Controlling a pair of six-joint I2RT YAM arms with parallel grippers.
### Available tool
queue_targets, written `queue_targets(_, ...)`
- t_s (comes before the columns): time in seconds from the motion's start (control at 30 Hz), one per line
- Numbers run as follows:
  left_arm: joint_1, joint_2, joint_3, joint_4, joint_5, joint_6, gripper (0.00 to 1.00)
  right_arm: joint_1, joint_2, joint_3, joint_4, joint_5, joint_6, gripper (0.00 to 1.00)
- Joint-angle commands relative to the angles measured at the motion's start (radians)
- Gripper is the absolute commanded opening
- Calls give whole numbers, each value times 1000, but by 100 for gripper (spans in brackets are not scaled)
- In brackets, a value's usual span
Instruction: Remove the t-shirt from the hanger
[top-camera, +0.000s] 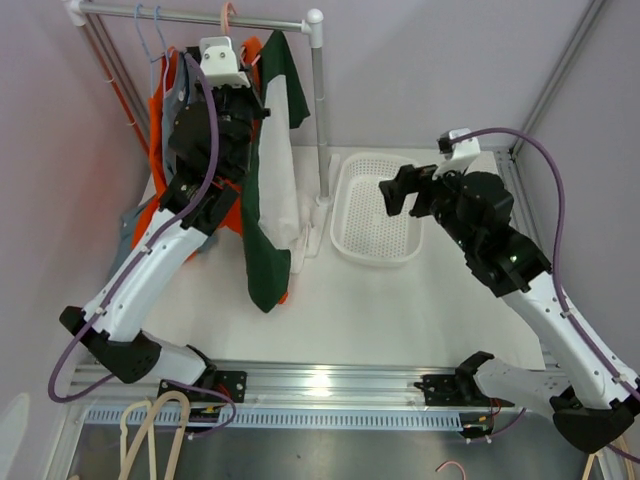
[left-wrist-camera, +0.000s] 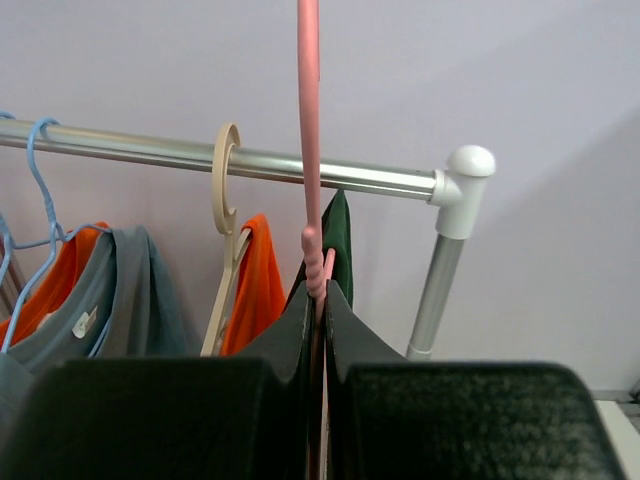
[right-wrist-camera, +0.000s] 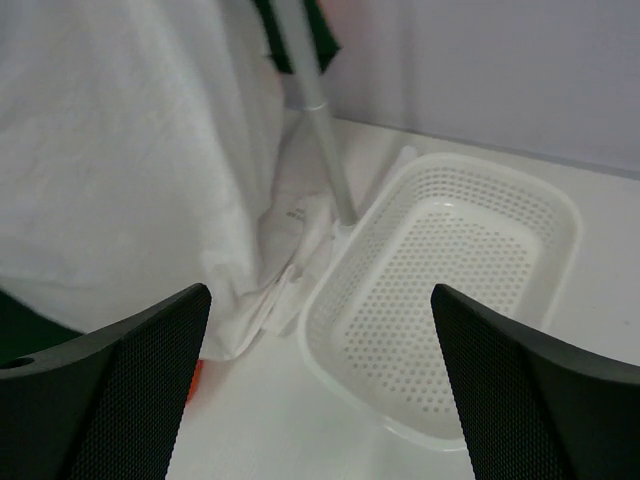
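Left wrist: my left end effector (left-wrist-camera: 318, 300) pinches pink hanger (left-wrist-camera: 308, 150) just below rail (left-wrist-camera: 380, 178); wide-open right end effector (right-wrist-camera: 320, 300) should tug t-shirt (top-camera: 280, 150), probably white.

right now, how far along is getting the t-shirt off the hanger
Done: the left gripper is shut on the neck of the pink hanger at the rail. In hand: the right gripper is open near the basket, facing the white t-shirt, touching nothing. Left: the t-shirt still hangs draped, so pulling it off remains.

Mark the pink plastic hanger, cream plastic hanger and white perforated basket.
Pink plastic hanger (left-wrist-camera: 309, 120): left wrist view, hook stem.
Cream plastic hanger (left-wrist-camera: 216, 180): left wrist view, hook curve.
White perforated basket (right-wrist-camera: 440, 290): right wrist view, floor.
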Motion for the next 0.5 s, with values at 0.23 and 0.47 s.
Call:
queue_targets(0.23,-130,52,76,-39,-503,-49,1,426,9,-104,232,0,-116,96)
queue_targets(0.47,-148,181,153,154,-780,171,1,513,18,-169,364,-25,-99,95)
